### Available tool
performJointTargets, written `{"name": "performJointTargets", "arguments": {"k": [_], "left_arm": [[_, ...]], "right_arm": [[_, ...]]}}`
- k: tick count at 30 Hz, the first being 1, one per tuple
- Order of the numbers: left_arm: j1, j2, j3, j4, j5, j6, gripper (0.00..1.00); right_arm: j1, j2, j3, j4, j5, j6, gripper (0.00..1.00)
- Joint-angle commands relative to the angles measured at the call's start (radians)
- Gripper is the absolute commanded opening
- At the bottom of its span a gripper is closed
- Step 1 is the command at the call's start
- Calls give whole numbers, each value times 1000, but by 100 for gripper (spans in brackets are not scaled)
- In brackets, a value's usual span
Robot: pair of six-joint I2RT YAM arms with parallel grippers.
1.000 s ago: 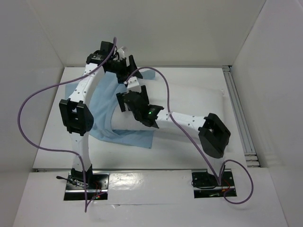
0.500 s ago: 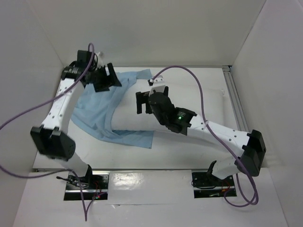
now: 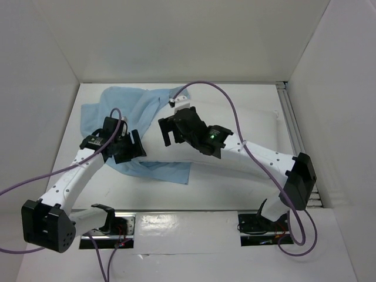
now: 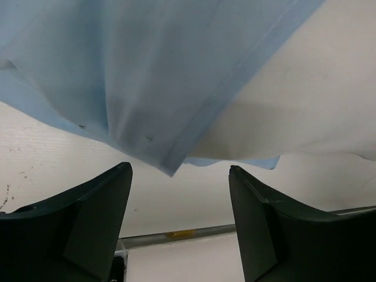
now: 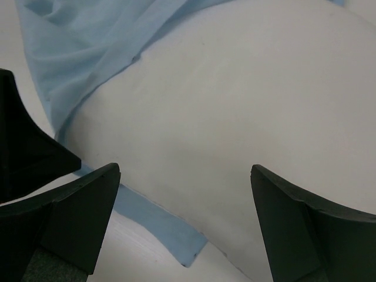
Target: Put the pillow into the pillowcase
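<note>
Now the left claw (image 4: 179, 170), spread wide, is held above the edge of the blue pillowcase (image 4: 147, 70); the right claw (image 5: 185, 169), also spread, hangs over the white pillow (image 5: 235, 106).

One pillow (image 5: 235, 106) on the one bench (image 3: 235, 183), and one light-blue pillowcase (image 3: 126, 106). Two arms: left arm (image 3: 70, 179), right arm (image 3: 258, 155). Two hands: left hand (image 4: 179, 169), right hand (image 5: 185, 169). Two purple cables (image 3: 235, 111).

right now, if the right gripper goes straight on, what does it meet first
Probably the pillow, dead ahead of the open right gripper, though depth is unclear.
</note>
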Motion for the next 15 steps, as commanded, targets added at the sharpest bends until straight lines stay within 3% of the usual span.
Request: {"name": "performJointTargets", "arguments": {"k": [1,6,10,11,13,15], "left_arm": [[-8,-41,-31,140,-66,-62,79],[-8,5,-31,167,-100,-62,65],[-8,38,-19,167,-41,-51,27],[-8,38,-19,167,-27,-51,12],[-8,38,-9,167,-2,-40,0],[-8,38,1,167,22,-28,0]], "right_arm": [[-5,47,87,-84,-116,-55,99],[-5,78,96,-104,-159,-64,99],[-5,150,116,-122,-202,-64,99],[-5,167,116,-122,-202,-49,99],[-5,215,116,-101,-202,-38,99],[-26,253,153,-101,-193,-21,95]]}}
